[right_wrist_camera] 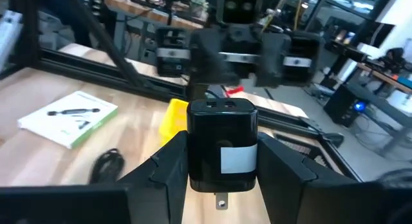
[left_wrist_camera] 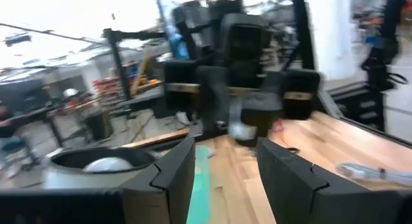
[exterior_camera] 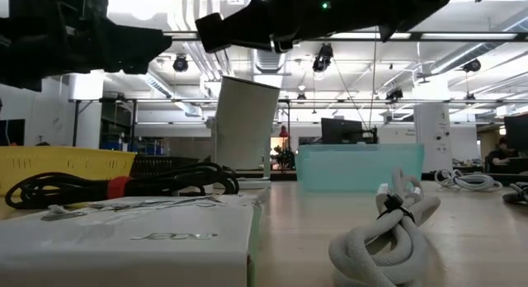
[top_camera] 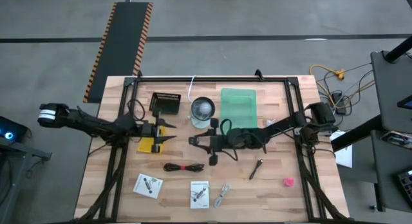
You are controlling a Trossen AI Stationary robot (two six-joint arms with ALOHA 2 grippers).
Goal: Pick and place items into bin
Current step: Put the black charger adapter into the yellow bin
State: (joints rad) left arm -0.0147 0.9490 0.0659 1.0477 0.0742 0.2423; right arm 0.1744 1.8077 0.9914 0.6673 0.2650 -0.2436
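Pale wooden planks make up the table (top_camera: 277, 198), framed by black rails, with grey workshop floor all round it. Both arms meet near the middle, their grippers pointing at one another and close together.

The right gripper (top_camera: 195, 140) reaches in from the right side, and its fingers (right_wrist_camera: 161, 166) are clamped on a black block (right_wrist_camera: 222, 147) with a pale label on its face (it looks like a plug-in charger). The block fills the gap between the fingers and is carried clear of the table.

The left gripper (top_camera: 170, 134) comes from the left and hangs just beside a yellow piece (top_camera: 149, 145). Its fingers (left_wrist_camera: 170, 176) stand apart with nothing between them.

A translucent green bin (top_camera: 239, 108) sits at the far side of the table, behind the right arm. A white lamp and a black basket (top_camera: 165, 103) stand to its left.

The rest of the items lie along the near side:
- The black-and-red cable (top_camera: 183, 167) is below the grippers.
- Two white boxes (top_camera: 147, 185) are at the near edge, and a pale bundled cord (top_camera: 222, 196) lies beside the right-hand one.
- A short black cable (top_camera: 257, 168) lies further right.
- A pink lump (top_camera: 288, 182) lies beyond the short black cable, towards the right edge.
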